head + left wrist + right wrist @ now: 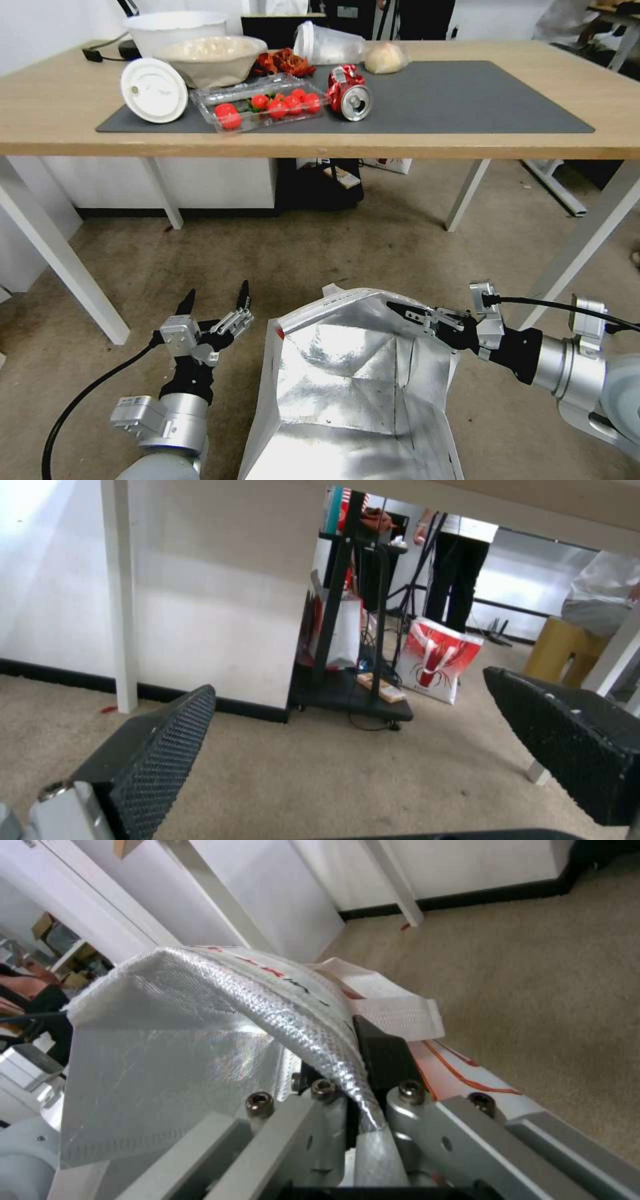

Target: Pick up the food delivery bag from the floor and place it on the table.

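The food delivery bag (347, 393) stands open-mouthed on the floor (400, 240) in front of me, its silver foil lining facing up. My right gripper (408, 312) is shut on the bag's upper rim at its right side. In the right wrist view the foil rim (320, 1040) is pinched between the fingers, with a white loop handle (393, 1005) lying just beyond. My left gripper (215, 300) hovers open to the left of the bag, apart from it; its black ribbed pads (167, 750) frame bare carpet. The table (53, 113) stretches across the top of the head view.
On the table's dark grey mat (467, 93) lie a white lid (153, 90), bowls (213, 59), a clear tray of tomatoes (263, 103), a crushed red can (350, 93), a plastic cup and a bun. White table legs (60, 260) stand on both sides. A second red-and-white bag (437, 660) leans by a black rack.
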Tool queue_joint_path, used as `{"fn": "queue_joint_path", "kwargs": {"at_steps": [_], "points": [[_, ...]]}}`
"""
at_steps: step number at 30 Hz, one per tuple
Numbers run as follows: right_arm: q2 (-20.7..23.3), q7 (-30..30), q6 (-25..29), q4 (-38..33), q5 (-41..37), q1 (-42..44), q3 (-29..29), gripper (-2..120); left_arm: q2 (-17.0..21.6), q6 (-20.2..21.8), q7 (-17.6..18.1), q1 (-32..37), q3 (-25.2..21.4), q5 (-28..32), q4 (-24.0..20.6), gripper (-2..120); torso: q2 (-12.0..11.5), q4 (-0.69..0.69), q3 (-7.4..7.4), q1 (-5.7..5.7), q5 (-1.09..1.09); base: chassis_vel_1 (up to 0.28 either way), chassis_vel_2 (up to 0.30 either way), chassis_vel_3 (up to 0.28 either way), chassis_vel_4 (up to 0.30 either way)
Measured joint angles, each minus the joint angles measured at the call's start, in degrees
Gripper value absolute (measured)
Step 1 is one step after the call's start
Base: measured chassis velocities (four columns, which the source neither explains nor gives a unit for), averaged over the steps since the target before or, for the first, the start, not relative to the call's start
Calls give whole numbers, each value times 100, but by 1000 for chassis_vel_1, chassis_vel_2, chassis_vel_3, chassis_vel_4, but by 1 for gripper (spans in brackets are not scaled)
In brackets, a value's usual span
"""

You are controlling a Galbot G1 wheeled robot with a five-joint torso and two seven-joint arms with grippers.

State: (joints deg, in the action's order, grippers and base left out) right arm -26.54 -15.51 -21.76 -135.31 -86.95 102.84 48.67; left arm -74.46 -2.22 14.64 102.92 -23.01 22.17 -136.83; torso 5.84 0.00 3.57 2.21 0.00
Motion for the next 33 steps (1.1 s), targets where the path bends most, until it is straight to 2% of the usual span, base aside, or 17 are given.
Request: {"fn": "queue_joint_path", "kwargs": {"at_steps": [11,15,21,33], "points": [[-62,-18,-7,-43,17,37,5,0,11,9,65,-14,-2,2,-4,100,274,0,242,36,0,0,0,0,0],[-69,-21,-8,-43,25,39,7,0,14,11,71,-14,-1,1,-6,100,314,0,269,48,0,0,0,0,0],[-98,-42,-9,-52,51,59,39,0,30,11,83,-10,-7,-1,-23,100,509,0,433,80,0,0,0,0,0],[-130,-67,-9,-86,82,143,119,0,34,19,97,-4,0,-11,-37,100,772,0,630,148,0,0,0,0,0]]}}
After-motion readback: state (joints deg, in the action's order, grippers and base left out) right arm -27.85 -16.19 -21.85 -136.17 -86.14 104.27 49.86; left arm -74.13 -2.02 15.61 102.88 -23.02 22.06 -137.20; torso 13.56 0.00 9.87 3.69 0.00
